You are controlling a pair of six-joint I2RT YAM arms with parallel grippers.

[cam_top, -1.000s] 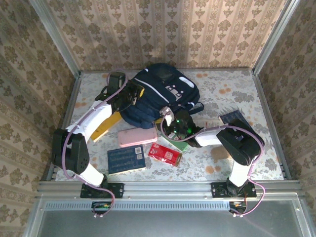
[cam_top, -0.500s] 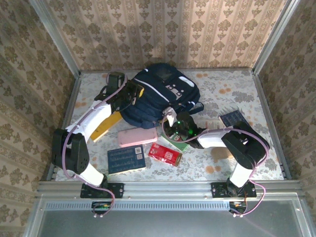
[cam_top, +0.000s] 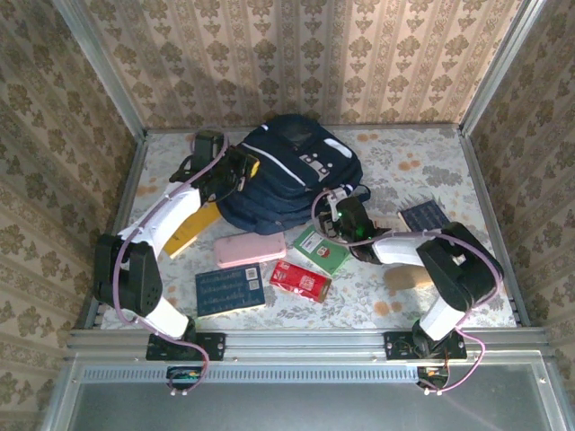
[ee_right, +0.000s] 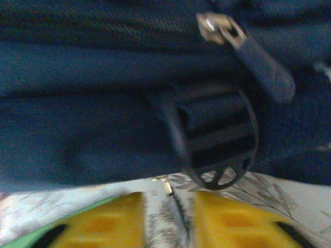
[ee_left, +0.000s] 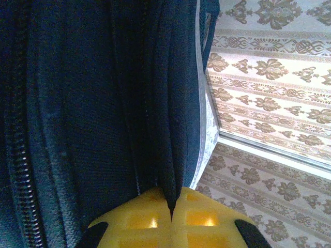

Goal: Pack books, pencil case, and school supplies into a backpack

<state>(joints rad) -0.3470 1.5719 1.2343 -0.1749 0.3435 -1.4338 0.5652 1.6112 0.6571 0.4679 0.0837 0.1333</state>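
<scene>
Front to back I count three books (blue book [cam_top: 231, 289], yellow book [cam_top: 190, 235] half under my left arm [cam_top: 171, 215], navy book [cam_top: 422, 215]), two packs (red pack [cam_top: 301, 281], green pack [cam_top: 322, 250]), one pencil case [cam_top: 250, 249], and one backpack [cam_top: 287, 171] at the far middle, its fabric pinched in my left gripper [ee_left: 171, 205], my right gripper [ee_right: 170, 214] slightly parted, blurry.

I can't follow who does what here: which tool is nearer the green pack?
Right. The right tool is just beyond the green pack, at the edge of the backpack. The left tool is farther off, clamped on the backpack's left side.
</scene>
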